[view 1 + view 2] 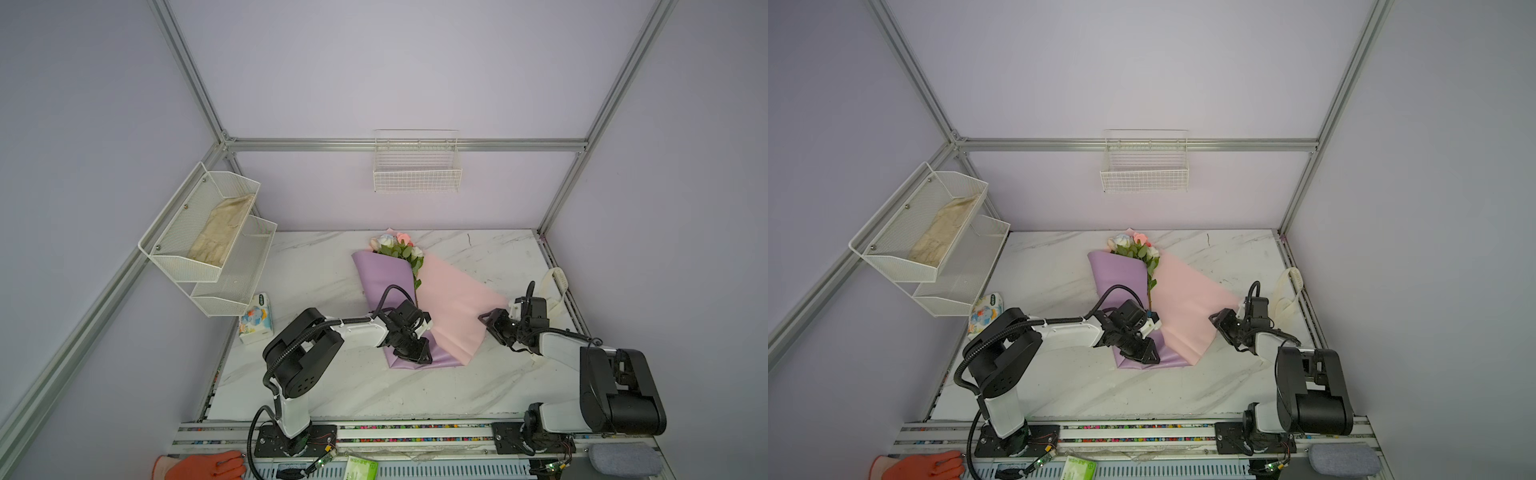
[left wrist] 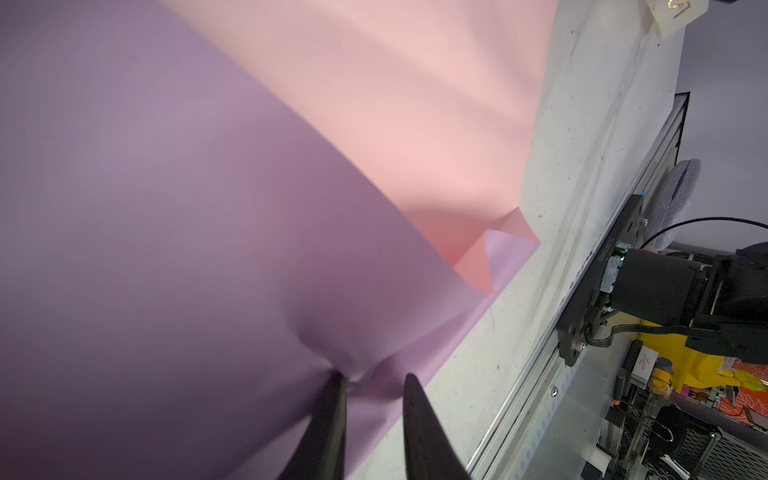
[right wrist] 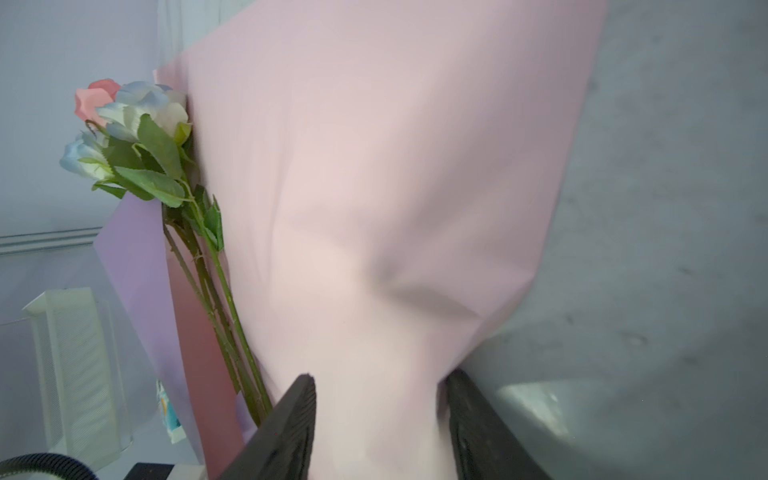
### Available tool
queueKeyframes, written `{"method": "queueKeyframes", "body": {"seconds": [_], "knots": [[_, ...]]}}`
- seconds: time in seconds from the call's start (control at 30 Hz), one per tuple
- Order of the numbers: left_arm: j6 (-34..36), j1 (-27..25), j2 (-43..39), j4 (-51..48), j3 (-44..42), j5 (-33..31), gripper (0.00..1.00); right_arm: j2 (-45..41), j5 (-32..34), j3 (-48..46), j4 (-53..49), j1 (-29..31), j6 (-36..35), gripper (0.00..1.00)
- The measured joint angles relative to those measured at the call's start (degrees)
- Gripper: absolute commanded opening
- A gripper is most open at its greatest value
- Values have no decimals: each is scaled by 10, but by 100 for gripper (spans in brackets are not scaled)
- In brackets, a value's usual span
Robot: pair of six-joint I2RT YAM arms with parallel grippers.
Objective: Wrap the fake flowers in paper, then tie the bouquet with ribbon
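I am wrapping the bouquet of fake flowers (image 1: 401,249), lying mid-table on the wrapping paper (image 1: 453,307). My left gripper (image 2: 372,376) is pinching its lilac side; my right gripper (image 3: 380,376) has its pink flap between the fingers. Next, I think, I am folding both over the stems (image 3: 216,299). The table (image 1: 332,386) is giving room all round.

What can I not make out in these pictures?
Stem ends of the bouquet of fake flowers: both top views, under lilac paper and the left gripper.
Whether the left gripper holds stems: left wrist view, paper covers the gap.
Whether the right gripper clamps: right wrist view, pink paper fills the gap.
Cream ribbon print: top views, too small.
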Motion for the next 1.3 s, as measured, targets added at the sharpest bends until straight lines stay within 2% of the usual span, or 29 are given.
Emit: {"method": "queueKeyframes", "body": {"seconds": [0.17, 0.5, 0.63, 0.83, 1.0, 1.13, 1.3], "knots": [[0, 0, 0, 0, 0, -2, 24, 16, -33, -17, 68, 0, 12, 55], [-2, 0, 0, 0, 0, -3, 24, 47, -108, -26, 134, 0, 19, 55], [-4, 0, 0, 0, 0, -4, 24, 49, -130, -37, 158, 23, 21, 55], [-4, 0, 0, 0, 0, -6, 23, 40, -104, -39, 134, 68, 10, 55], [-4, 0, 0, 0, 0, -6, 23, -7, -74, -49, 110, 65, 26, 55], [-4, 0, 0, 0, 0, -7, 23, -27, -75, -70, 153, 49, 67, 54], [-5, 0, 0, 0, 0, -7, 23, 27, -101, -56, 203, 41, 76, 41]]}}
